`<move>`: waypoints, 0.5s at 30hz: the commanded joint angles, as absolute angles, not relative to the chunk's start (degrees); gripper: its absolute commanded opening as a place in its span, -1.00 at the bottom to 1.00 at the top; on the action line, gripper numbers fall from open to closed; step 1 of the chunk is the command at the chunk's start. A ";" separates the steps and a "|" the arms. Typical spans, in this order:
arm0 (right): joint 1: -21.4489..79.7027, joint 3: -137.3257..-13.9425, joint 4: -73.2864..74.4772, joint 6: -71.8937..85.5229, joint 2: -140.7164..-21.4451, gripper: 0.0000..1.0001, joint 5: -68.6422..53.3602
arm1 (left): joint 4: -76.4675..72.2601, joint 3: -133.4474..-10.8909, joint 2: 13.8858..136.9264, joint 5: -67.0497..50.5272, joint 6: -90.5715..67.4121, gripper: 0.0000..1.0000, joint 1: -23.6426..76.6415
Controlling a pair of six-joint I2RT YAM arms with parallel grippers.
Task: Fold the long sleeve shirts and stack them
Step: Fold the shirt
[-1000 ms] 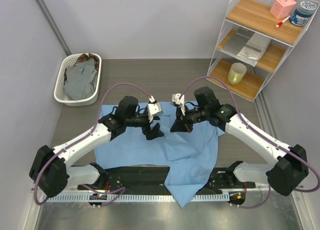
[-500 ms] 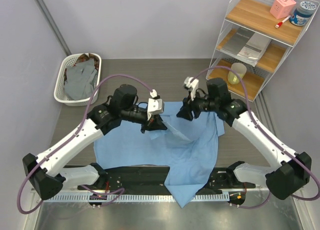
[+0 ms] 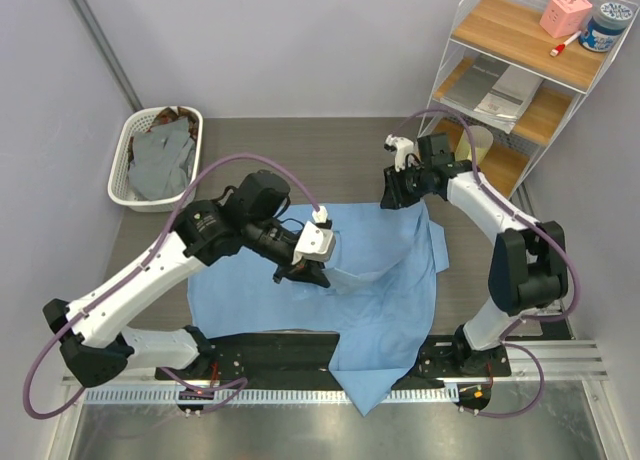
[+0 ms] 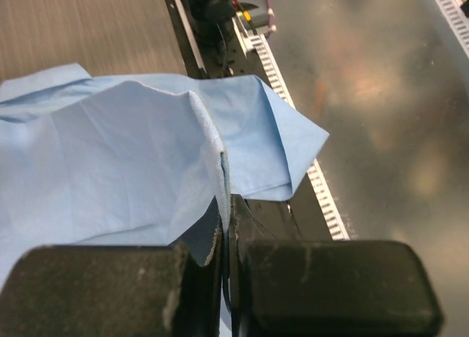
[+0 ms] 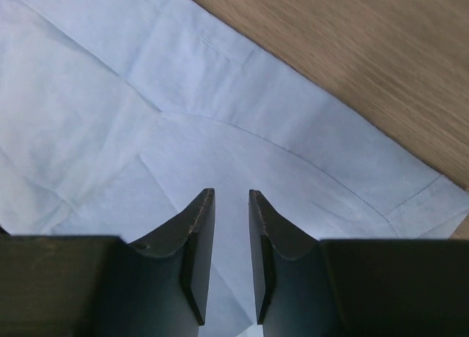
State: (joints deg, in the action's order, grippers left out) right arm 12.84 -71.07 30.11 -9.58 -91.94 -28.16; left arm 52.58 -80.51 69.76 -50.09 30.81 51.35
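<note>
A light blue long sleeve shirt point(image 3: 390, 280) lies spread on the table, its near part hanging over the front edge. My left gripper point(image 3: 305, 271) is over the shirt's middle, shut on a raised fold of the blue cloth point(image 4: 110, 154); the pinched edge runs up between the closed jaws of that gripper point(image 4: 227, 209). My right gripper point(image 3: 392, 196) hovers at the shirt's far right edge. In the right wrist view this gripper point(image 5: 231, 196) is open by a narrow gap with nothing in it, and flat blue cloth point(image 5: 146, 95) lies below. Grey and brown shirts point(image 3: 162, 162) lie bundled in a basket.
A white basket point(image 3: 120, 170) stands at the far left of the brown table point(image 3: 300, 150). A wire shelf unit point(image 3: 520, 80) at the far right holds a yellow cup point(image 3: 473, 147), papers, a pink box and a jar. A black rail point(image 3: 270, 350) runs along the front.
My left gripper has shut on the blue cloth and drawn the fold toward the near side. My right gripper has let go of the cloth and moved back to the far right edge.
</note>
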 commanded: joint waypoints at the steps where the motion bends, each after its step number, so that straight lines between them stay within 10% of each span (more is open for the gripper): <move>1: 11.52 -70.93 30.59 -12.04 -96.67 -0.42 -23.21 | 58.62 -82.79 70.05 -51.77 35.33 -1.00 51.68; 15: 8.88 -72.07 30.94 -13.18 -106.61 -0.43 -17.84 | 65.57 -87.63 71.19 -54.06 43.77 -1.00 52.38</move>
State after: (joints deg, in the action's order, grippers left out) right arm 9.15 -70.48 31.33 -12.36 -105.41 -19.92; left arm 62.92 -84.95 70.78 -51.75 40.82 51.99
